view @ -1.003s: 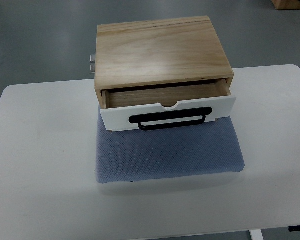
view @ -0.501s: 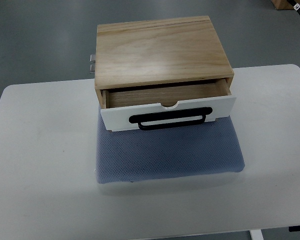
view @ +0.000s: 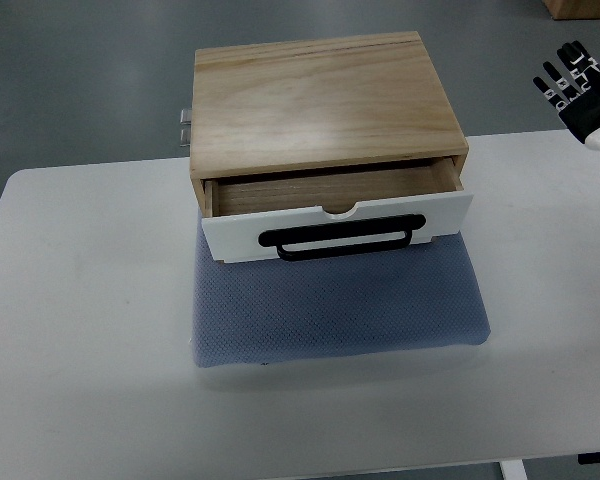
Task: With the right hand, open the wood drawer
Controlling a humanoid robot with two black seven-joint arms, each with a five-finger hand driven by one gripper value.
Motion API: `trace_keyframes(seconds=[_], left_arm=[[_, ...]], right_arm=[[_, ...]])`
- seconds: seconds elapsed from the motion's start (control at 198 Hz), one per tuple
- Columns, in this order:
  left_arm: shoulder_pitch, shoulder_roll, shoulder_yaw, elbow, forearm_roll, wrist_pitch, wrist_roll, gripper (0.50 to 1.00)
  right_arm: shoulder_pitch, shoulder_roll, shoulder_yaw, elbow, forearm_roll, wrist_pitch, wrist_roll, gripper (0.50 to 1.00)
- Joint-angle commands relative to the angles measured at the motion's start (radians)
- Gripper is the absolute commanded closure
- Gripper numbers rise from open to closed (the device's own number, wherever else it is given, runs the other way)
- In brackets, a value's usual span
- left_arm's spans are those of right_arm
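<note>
Above, at the picture's upper right edge, the right hand point(view: 578, 88) shows with its black fingers point(view: 558, 80) spread and straight, holding nothing; it hangs over the far right corner of the table point(view: 80, 300). Well to the hand's left and somewhat nearer the camera stands the wood box point(view: 320, 100), its rear half overhanging the table's far edge. The drawer point(view: 335, 215) is partly pulled out, its wooden inside showing behind the white front panel. A black handle point(view: 342, 238) lies flat across that panel, lower and further left of the hand, well apart from it. Box and drawer rest on a blue-grey mat point(view: 340, 310), which spreads toward the camera from under the drawer front. Two small metal fittings point(view: 184, 125) project from the box's side away from the hand.
</note>
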Motion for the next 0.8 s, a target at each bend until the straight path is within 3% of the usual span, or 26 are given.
trace_keyframes(seconds=[0.0, 0.172, 0.795], left_arm=[[0.0, 0.0, 0.0, -0.001, -0.001, 0.0, 0.0, 0.5], [0.0, 0.0, 0.0, 0.001, -0.001, 0.0, 0.0, 0.5], [0.0, 0.0, 0.0, 0.001, 0.0, 0.0, 0.0, 0.5]], right_arm=[[-0.003, 0.009, -0.002, 0.0, -0.001, -0.003, -0.03, 0.558], [-0.025, 0.043, 0.0, 0.0, 0.001, -0.017, -0.058, 0.558], [-0.043, 0.099, -0.041, 0.001, -0.024, -0.003, -0.047, 0.556]])
